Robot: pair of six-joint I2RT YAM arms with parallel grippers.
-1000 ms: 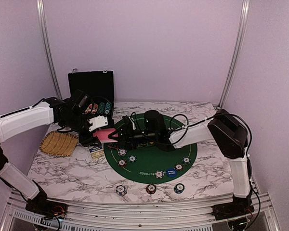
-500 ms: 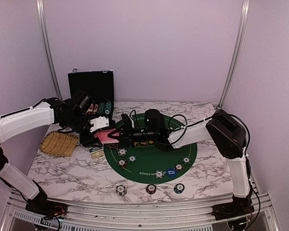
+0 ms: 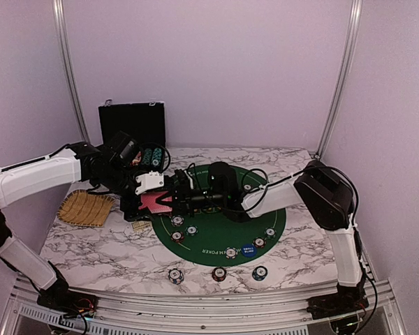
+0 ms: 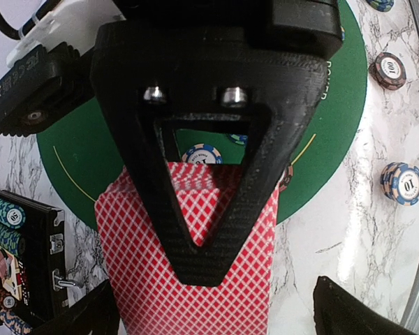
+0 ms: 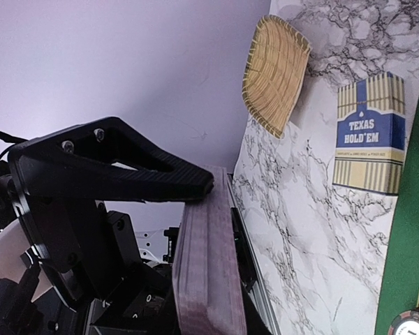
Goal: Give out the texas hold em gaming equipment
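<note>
Beneath the right hand lay the green mat [image 3: 216, 234]. The right gripper [image 3: 167, 201] had its jaws pinched on the deck of red-backed playing cards [image 4: 153, 279]. The left gripper [image 3: 138, 199], fingers spread wide either side of that deck, held nothing. Striped poker chips [image 3: 177, 236] sat on the mat just under the cards.

High rear view overlooks the table [image 3: 98, 244]; wrist views closely share cards [image 4: 140, 279].
</note>
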